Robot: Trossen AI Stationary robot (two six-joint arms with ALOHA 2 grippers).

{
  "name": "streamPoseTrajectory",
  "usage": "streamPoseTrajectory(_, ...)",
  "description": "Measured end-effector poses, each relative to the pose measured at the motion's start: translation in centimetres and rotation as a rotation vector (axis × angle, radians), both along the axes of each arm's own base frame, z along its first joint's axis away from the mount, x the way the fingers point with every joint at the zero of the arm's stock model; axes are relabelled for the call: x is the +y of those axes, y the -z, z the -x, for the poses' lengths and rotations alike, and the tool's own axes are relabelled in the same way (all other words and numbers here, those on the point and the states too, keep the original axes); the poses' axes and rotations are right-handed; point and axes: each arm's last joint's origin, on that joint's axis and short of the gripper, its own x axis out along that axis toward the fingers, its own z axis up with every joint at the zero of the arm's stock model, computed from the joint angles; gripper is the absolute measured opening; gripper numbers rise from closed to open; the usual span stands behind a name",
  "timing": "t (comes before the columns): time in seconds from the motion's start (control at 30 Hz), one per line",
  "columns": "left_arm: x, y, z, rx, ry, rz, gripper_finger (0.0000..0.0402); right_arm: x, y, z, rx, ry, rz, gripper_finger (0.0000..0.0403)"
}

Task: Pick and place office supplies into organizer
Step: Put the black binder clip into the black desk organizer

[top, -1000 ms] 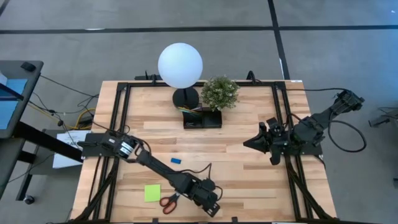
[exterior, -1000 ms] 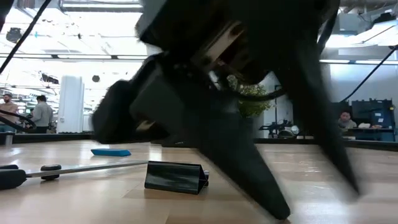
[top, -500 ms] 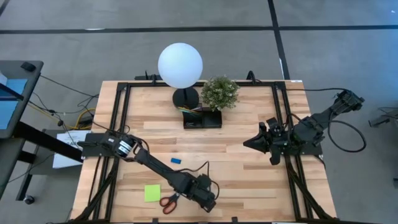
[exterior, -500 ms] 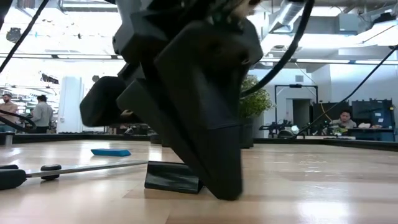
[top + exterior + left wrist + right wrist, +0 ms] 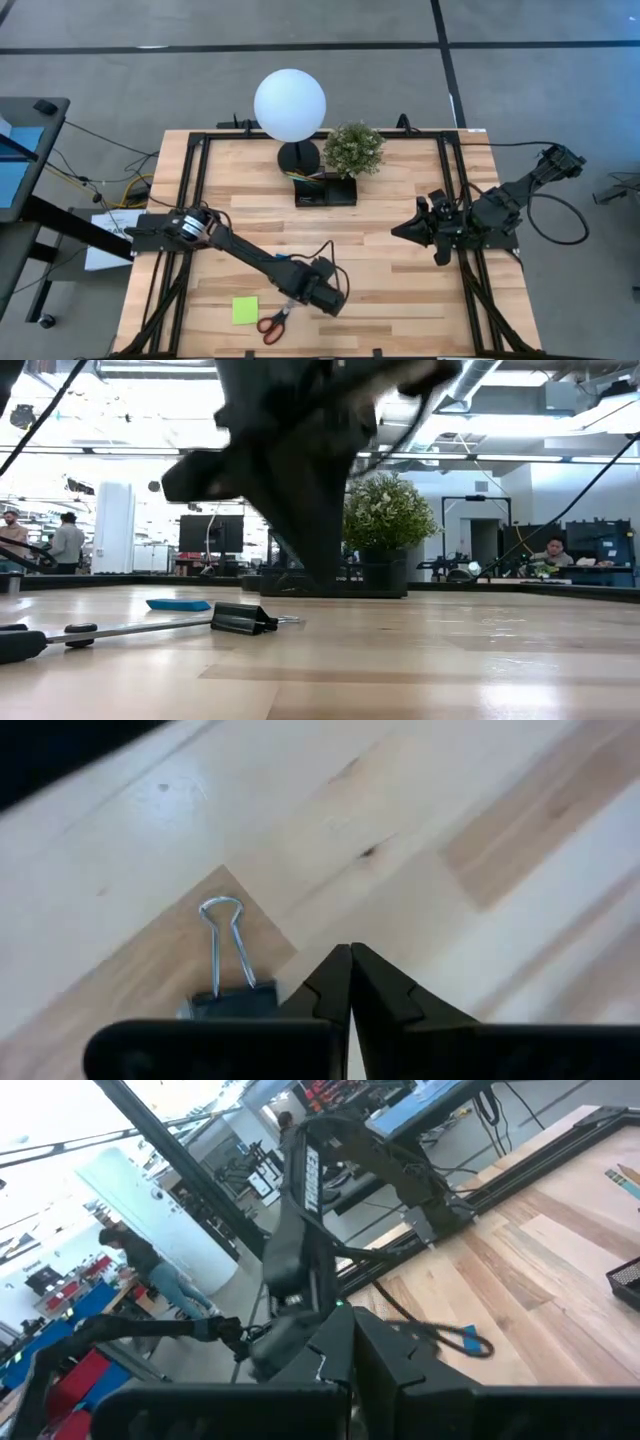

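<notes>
Showing your left gripper (image 5: 351, 952) lifted, fingers now pressed together on nothing: the binder clip (image 5: 226, 988) slipped free and lies near the bench's front edge, so regrasp it.

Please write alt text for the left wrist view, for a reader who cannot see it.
The left arm's dark pincer is shut, its fingertips together and holding nothing, above a pale wooden table. A black binder clip with silver wire handles lies on the wood beside the fingers, partly hidden by them.
</notes>
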Motion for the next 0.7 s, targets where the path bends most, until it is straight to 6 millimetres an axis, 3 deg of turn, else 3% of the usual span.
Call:
streamPoseTrajectory(0.23, -1.6, -3.7, 1.5, -0.156, -0.159, 0.0, 0.0, 0.0, 0.4, 0.0, 0.036, -0.001, 0.025, 0.0001)
streamPoseTrajectory(0.5, -4.5, -2.7, 3.1, -0.083, -0.124, 0.106, 0.0009, -0.1, 0.7, 0.1, 0.055, -0.005, 0.074, 0.0001)
streamPoseTrajectory(0.7, -4.0, -2.5, 3.1, -0.048, -0.133, 0.094, 0.0073, -0.1, 0.7, 0.1, 0.054, -0.007, 0.082, 0.0001)
